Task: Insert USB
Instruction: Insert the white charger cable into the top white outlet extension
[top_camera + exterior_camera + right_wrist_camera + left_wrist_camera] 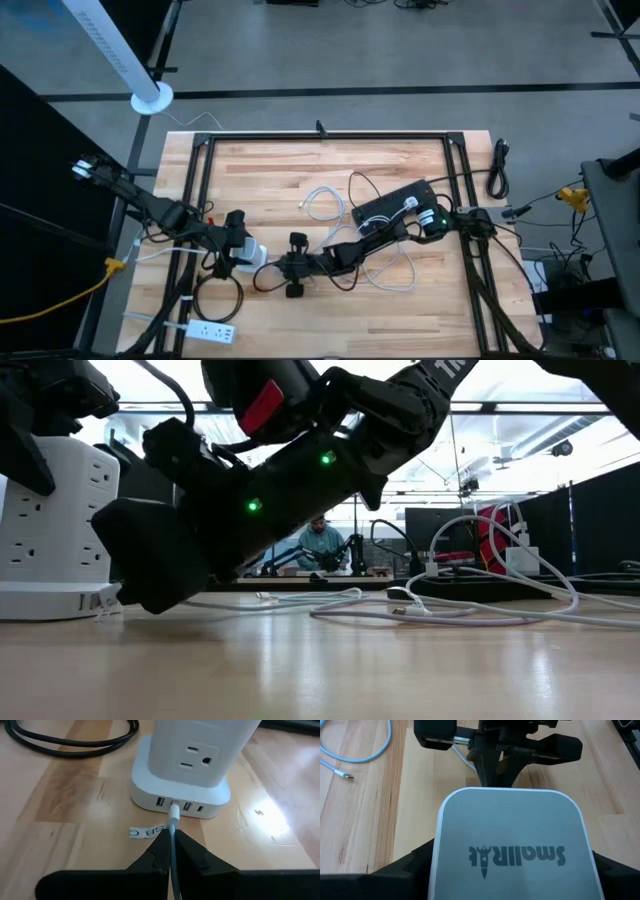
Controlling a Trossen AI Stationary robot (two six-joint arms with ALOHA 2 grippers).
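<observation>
A white power tower (252, 256) stands upright on its broad base near the table's near left, with a row of USB ports (180, 806) along that base. My left gripper (238, 238) is on top of it, at the logo face (512, 855). My right gripper (172, 837) reaches in low from the right (292, 268), shut on a white braided cable. The cable's plug (174, 812) has its tip at a port in the row. I cannot tell how deep it sits. My left gripper comes from above, pointing down, with one finger (415, 865) on each side of the tower's upper part (445, 870). The tower stays upright with its base on the table. My right gripper pinches the white braided cable (172, 831) just behind the plug, between its two shut fingers. The fingers slant down and along the cable, coming from the table's right. The plug sticks out ahead of them at the tower's base.
A black power strip (395, 205) and loose white cable loops (322, 205) lie mid-table. A black cord loop (215, 295) and a white power strip (205, 330) lie near the front left. A paper label (145, 832) lies before the tower. A person (320, 545) sits beyond the table.
</observation>
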